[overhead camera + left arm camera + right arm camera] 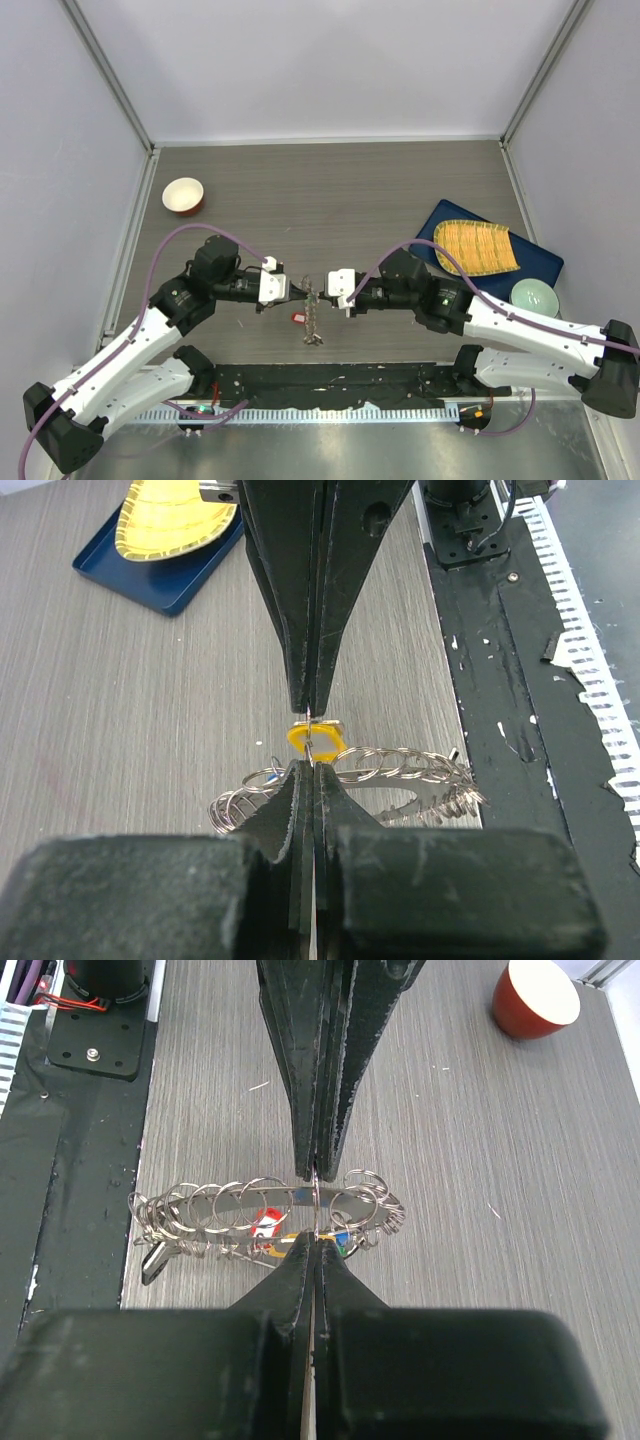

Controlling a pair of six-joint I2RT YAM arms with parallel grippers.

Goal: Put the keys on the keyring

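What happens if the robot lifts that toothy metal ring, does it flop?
The keyring itself looks like flat, stiff metal, so it probably keeps its shape. The little loops hung round its rim would likely swing and jingle. It looks thin, so probably light, and might slide on the smooth table.

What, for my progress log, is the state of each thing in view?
left gripper: shut on the keyring, at a loop by the yellow tag
right gripper: shut on a keyring loop
keyring: pinched from both sides
keys: bunched at the keyring, threading unclear
red bowl: upright, empty
blue tray: flat, carrying a yellow plate
green bowl: upright
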